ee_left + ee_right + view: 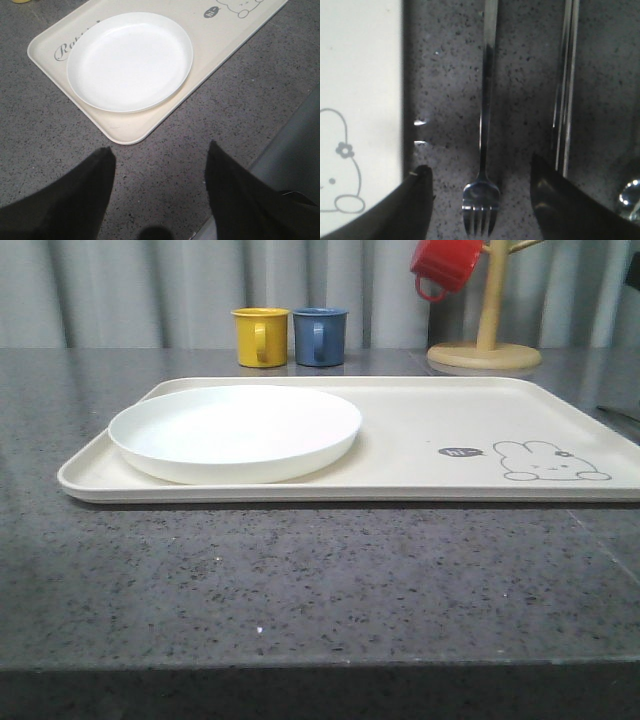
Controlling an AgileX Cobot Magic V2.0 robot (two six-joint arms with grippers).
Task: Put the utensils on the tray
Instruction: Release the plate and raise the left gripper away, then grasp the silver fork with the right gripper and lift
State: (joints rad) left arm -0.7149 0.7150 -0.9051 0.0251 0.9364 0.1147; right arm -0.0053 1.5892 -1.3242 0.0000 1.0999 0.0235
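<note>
- Tray [420, 430] lies flat on the dark speckled worktop [300, 580]; a white plate [235, 430] sits at its left end
- Fork [484, 125] lies on the worktop just beside the tray's edge, chopsticks [565, 95] beyond it
- Right end effector [481, 200] spread apart, straddling the fork's tines; left end effector [160, 190] spread apart, empty

Dark speckled stone table [300, 590], cream tray [420, 455], fork [484, 150], chopsticks [566, 90], yellow mug [260, 337], blue mug [320, 336]

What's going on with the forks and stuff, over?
Both end effectors open: left empty over bare counter, right straddling the fork. Chopsticks beside it, off the tray. Plate occupies tray's left half.
</note>
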